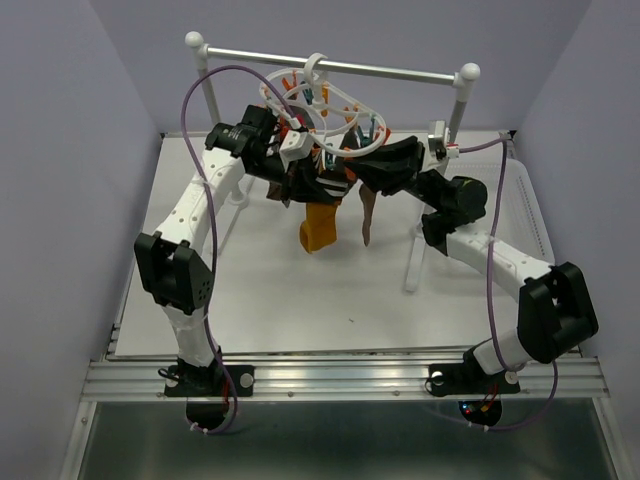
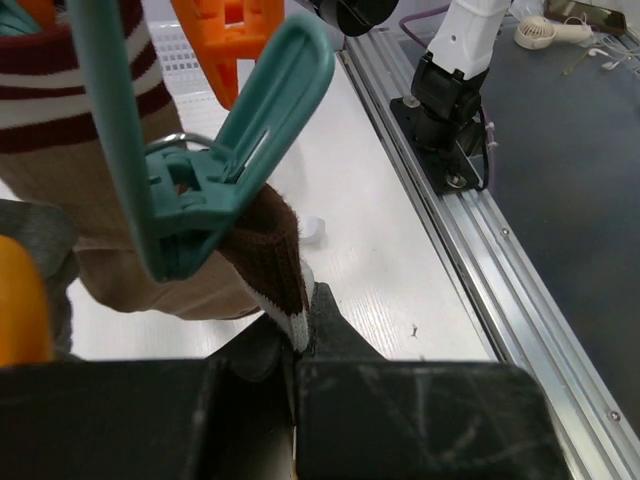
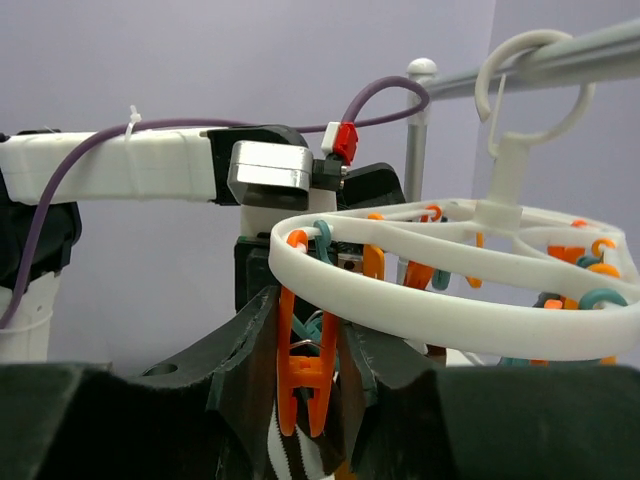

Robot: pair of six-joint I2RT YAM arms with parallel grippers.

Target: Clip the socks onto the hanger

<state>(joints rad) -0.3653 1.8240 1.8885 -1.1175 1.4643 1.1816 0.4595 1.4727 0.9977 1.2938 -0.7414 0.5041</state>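
Socks are hanging in a cluster under the hanger (image 3: 420, 300), which is hooking over the crossbar (image 1: 400, 70) of the white rack, well above the surface (image 1: 300, 300). A mustard sock (image 1: 320, 228) is dangling lowest in the middle. Both arms are reaching up into the ring from opposite sides.

The left fingers (image 2: 345, 345) are clenching, and the white-edged cuff of a brown sock (image 2: 270, 260) is running straight down into the seam between them, so they appear to be pinching that cuff edge. From there the brown sock is rising up and slightly left to a teal clip (image 2: 200, 200) just above the fingers. Its cuff is lying right against the clip's mouth. Whether the clip is biting the fabric or merely sitting in front of it is not clear from this angle.

The right fingers (image 3: 250, 370) are closing on an orange clip (image 3: 305, 385) from either side, pressing its handles just under the ring's near rim. A striped sock (image 3: 293, 455) is showing directly below that clip.

The next move is probably turning on the brown sock's cuff and the orange clip that the right fingers are pressing. The cuff is lying above the left fingers, its long axis near vertical and pointing into the teal clip. The left arm is the nearer one, touching the sock, while the right arm is working on the orange clip. Feeding the cuff in would seem to call for a short upward push.
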